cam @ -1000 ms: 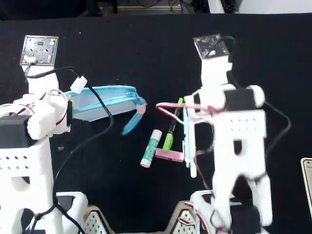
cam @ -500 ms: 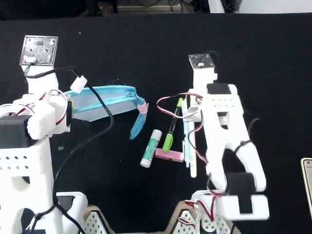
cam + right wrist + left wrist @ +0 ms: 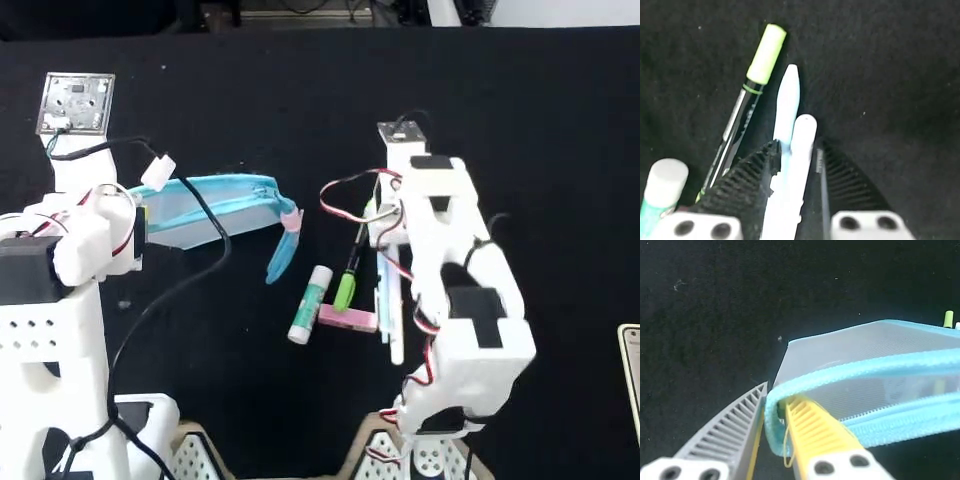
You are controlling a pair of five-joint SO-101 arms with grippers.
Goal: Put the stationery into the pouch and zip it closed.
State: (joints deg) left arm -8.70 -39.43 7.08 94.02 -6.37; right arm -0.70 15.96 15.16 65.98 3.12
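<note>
Holding the pouch (image 3: 865,355) by one end, your left hand (image 3: 772,400) is clamped on its blue zip edge; the zip is open. Your right hand (image 3: 796,147) sits low over the black surface (image 3: 560,150), fingers apart, with the white pen (image 3: 802,132) between them and the pale blue pen (image 3: 788,95) touching alongside. The green highlighter (image 3: 765,47), glue stick (image 3: 310,303) and pink eraser (image 3: 347,318) lie just beside, outside the pouch.

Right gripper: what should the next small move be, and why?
Probably close the right gripper on the white pen: its open jaws straddle that pen and the pale blue pen beside it, while the left gripper holds the pouch by one end.
</note>
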